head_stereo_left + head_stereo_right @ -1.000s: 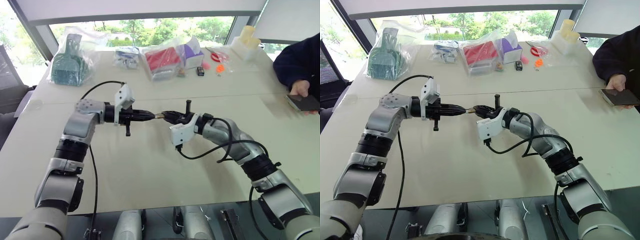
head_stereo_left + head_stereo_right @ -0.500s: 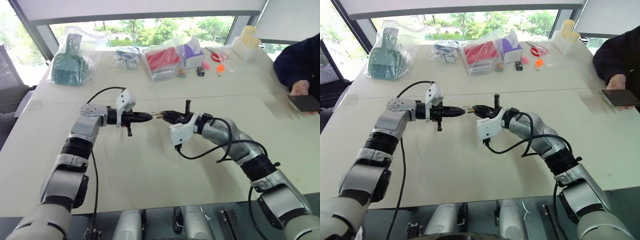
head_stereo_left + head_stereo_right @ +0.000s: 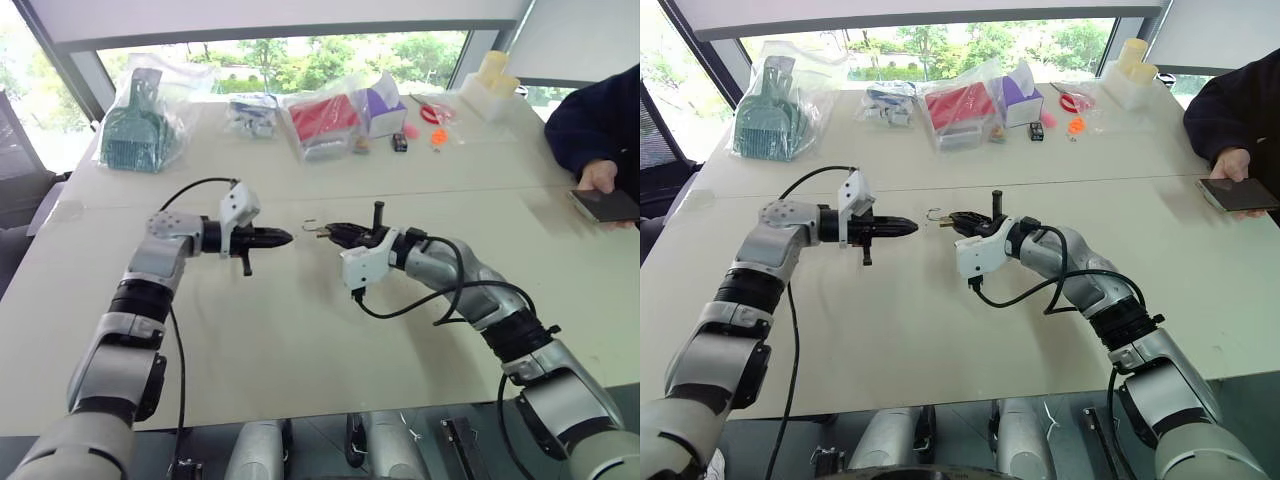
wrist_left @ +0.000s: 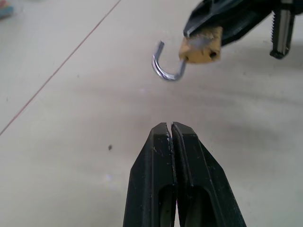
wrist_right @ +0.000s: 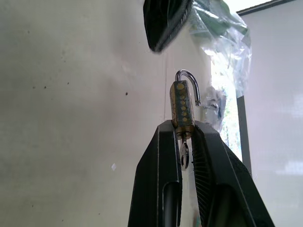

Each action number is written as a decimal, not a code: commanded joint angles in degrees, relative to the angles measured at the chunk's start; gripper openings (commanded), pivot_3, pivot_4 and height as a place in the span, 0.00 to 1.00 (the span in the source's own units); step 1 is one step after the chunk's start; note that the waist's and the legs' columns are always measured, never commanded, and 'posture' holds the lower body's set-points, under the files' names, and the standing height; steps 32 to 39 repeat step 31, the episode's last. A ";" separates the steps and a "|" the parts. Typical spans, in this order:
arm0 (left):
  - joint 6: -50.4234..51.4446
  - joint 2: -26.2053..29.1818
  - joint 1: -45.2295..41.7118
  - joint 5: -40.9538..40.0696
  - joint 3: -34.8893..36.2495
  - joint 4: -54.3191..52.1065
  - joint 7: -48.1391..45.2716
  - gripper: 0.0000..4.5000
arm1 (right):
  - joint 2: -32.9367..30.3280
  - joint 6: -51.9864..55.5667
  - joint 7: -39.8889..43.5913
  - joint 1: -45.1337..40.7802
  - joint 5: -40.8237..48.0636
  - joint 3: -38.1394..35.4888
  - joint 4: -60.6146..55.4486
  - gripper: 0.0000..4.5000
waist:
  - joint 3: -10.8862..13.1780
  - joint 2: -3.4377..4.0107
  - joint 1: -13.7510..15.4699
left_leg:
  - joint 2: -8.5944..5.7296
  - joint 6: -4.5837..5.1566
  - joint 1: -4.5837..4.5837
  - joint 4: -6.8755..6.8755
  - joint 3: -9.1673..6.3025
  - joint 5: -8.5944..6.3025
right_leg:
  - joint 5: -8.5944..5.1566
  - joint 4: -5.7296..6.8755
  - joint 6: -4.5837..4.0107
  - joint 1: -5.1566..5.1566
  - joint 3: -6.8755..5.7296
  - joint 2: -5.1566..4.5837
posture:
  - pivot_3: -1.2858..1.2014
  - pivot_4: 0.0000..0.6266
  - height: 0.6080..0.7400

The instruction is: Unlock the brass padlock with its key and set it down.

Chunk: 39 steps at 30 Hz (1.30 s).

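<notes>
Right wrist view: the right gripper (image 5: 185,135) is clamped on the brass padlock (image 5: 181,105), held above the table (image 3: 300,330); its shackle stands open and the key (image 5: 184,156) sits in its base. The left gripper (image 4: 171,127), fingers together, hangs just beside, apart from the padlock. Unlocking appears done; the next move is probably releasing the padlock.

Brass padlock (image 4: 200,47) dull, shackle (image 4: 164,66) shiny steel; table (image 3: 300,330) matt.

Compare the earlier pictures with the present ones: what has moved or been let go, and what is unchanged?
The left gripper, fingers shut, has drawn back from the small brass padlock, letting go of its silver wire shackle, which now hangs open. The right gripper stays clamped on the padlock body, the thin silvery key hanging beneath it. The bagged items on the white table have not moved.
</notes>
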 commanded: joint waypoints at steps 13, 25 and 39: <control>7.19 3.81 7.61 -3.06 3.23 -17.56 3.06 0.00 | -0.24 -5.05 -1.27 -1.38 -1.04 1.41 5.52 0.86 | 0.00 0.00 -0.04 | 0.01 0.00 0.00 -0.01 0.01 0.00 | 0.00 0.01 0.00 -0.01 0.04 0.00 | 0.52 0.24 1.00; 11.32 4.71 7.83 -5.28 3.95 -23.56 4.41 0.00 | -6.82 38.18 27.28 11.21 34.04 -14.52 -22.86 0.99 | 0.00 0.00 0.26 | 0.02 0.00 0.04 0.01 0.00 0.00 | 0.01 0.01 -0.01 0.05 0.04 -0.02 | 0.52 0.24 1.00; 14.39 5.75 11.08 -7.51 6.07 -27.65 6.10 0.00 | -10.85 69.18 32.20 13.60 50.51 -22.19 -34.72 0.99 | -0.01 0.01 0.45 | 0.06 0.02 0.11 0.01 -0.04 -0.01 | 0.00 0.16 -0.04 0.04 0.03 0.00 | 0.52 0.24 1.00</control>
